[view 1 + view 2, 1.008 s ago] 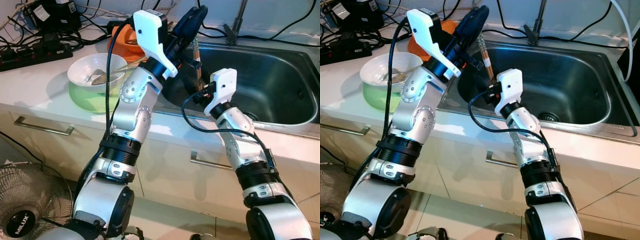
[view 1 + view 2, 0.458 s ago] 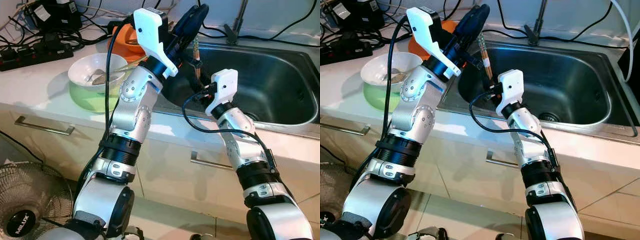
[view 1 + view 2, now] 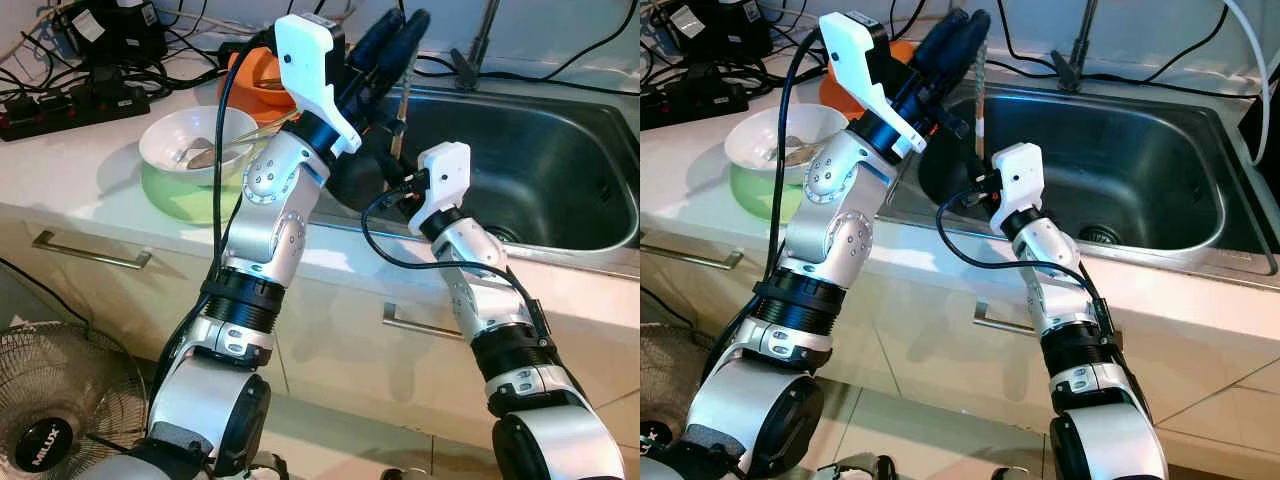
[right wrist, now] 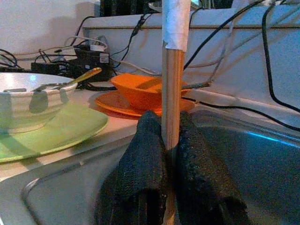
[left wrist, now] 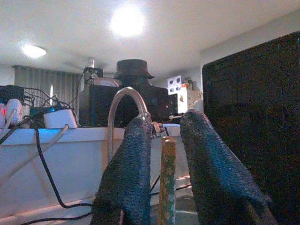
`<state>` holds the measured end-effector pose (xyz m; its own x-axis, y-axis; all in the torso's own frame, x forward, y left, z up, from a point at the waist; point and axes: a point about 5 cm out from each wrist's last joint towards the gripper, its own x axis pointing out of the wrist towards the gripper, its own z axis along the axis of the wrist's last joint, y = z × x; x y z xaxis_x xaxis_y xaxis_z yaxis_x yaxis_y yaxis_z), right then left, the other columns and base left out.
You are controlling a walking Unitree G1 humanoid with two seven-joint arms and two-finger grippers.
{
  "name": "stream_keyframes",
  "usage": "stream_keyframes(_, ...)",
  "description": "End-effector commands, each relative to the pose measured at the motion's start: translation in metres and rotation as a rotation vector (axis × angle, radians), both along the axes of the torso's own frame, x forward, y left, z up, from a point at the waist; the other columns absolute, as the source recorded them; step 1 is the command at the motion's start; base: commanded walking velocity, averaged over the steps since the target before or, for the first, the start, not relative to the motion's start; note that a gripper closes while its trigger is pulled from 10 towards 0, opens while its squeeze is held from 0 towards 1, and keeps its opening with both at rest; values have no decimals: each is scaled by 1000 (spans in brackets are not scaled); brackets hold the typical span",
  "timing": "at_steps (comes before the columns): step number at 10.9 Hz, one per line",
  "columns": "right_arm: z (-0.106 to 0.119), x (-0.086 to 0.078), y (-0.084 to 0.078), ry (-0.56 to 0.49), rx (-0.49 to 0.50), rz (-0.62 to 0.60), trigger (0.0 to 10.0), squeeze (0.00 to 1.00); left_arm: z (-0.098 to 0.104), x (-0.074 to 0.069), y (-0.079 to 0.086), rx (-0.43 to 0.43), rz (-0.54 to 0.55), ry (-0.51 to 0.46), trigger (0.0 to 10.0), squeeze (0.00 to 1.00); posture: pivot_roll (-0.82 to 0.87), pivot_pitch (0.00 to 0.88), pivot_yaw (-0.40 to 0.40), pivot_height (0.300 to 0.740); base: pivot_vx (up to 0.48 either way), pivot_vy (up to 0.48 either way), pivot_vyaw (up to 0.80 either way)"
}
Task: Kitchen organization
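Observation:
A wooden chopstick [image 3: 402, 105] with a pale wrap around its middle [image 4: 175, 18] stands nearly upright over the left end of the steel sink [image 3: 560, 150]. My right gripper [image 4: 169, 136] is shut on the chopstick's lower part, just inside the sink's left edge, to the left of its white wrist [image 3: 440, 178]. My left gripper [image 3: 402, 28] reaches in from the left. Its two fingers [image 5: 136, 164] are open on either side of the chopstick's upper end [image 5: 167, 178], with a gap on each side.
A white bowl [image 3: 190, 140] with a spoon sits on a green plate [image 3: 175, 195] left of the sink. An orange bowl [image 4: 150, 91] on an orange plate lies behind it. Power strips and cables [image 3: 70, 100] crowd the back left. The faucet [image 3: 478, 45] stands behind the sink. A fan [image 3: 60, 410] is on the floor.
The chopstick has tilted slightly and is still nearly upright. My left gripper's fingers have parted and now straddle its top. The right wrist shifted slightly.

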<state>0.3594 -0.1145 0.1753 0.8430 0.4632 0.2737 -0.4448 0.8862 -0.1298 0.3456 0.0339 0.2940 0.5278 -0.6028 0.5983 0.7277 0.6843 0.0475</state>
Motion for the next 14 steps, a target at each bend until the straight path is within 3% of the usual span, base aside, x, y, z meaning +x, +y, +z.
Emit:
stream_keyframes(1,9,4,-2,-26,1,-18,0,0,2,-2,2,-15,-2,-6,10000,1000,58,51,26,740,0,0,0)
stream_keyframes(4,14,14,-10,-19,5,-84,0,0,3,-7,12,-65,11,4,10000,1000,61,54,21,740,0,0,0)
stream_keyframes(6,17,25,-19,26,7,-177,0,0,-14,-7,25,-53,65,55,10000,992,72,58,18,740,0,0,0)
stream_keyframes(7,27,31,-24,20,34,-220,10000,0,-32,-8,36,-39,117,106,10000,0,73,61,14,740,0,0,0)
stream_keyframes(10,32,44,-27,82,1,-293,10000,0,-68,-11,48,41,193,231,10000,0,78,65,16,740,0,0,0)
stream_keyframes(12,23,50,-30,217,3,-335,10000,0,-97,-15,45,225,197,337,10000,0,83,71,10,740,0,0,0)
stream_keyframes(13,20,52,-29,261,-25,-344,10000,0,-117,-24,38,289,168,413,10000,0,82,74,9,740,0,0,0)
stream_keyframes(14,18,53,-28,279,-39,-348,10000,0,-124,-29,35,313,157,448,10000,0,86,76,7,740,0,0,0)
